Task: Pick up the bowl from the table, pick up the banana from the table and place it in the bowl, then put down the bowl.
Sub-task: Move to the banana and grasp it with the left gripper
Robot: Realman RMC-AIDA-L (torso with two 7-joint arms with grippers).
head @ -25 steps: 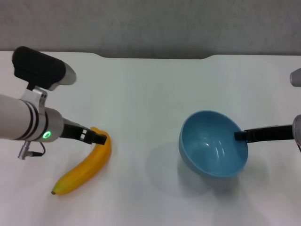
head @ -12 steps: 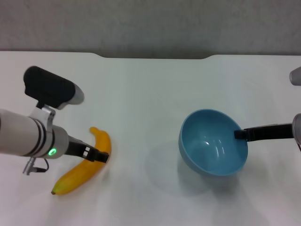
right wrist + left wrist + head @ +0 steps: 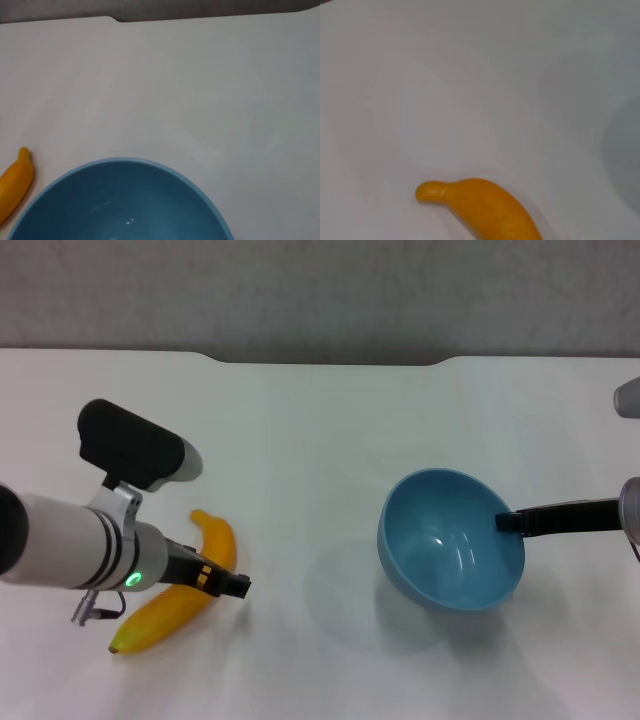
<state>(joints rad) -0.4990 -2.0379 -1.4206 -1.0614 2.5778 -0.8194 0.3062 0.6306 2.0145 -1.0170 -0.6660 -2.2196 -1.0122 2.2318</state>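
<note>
The light-blue bowl (image 3: 452, 540) hangs tilted above the white table (image 3: 320, 440), its shadow lying on the surface beneath and to its left. The right gripper (image 3: 508, 523) grasps it at the rim on the robot's right, one dark finger reaching over the edge into the glossy inside. In the right wrist view the bowl (image 3: 120, 200) fills the near part of the picture, with the table (image 3: 200, 75) stretching behind it.

The banana (image 3: 180, 585) lies flat on the table, well apart from the bowl on the robot's left, its stubby stem toward the far side and its greenish tip toward the near edge. The left gripper (image 3: 225, 583) sits low at the banana's middle; its fingers are open and have not clamped on the fruit.

The tabletop is plain white, with a shallow notch (image 3: 325, 361) in its far edge. Behind it runs a grey wall (image 3: 320, 290).
</note>
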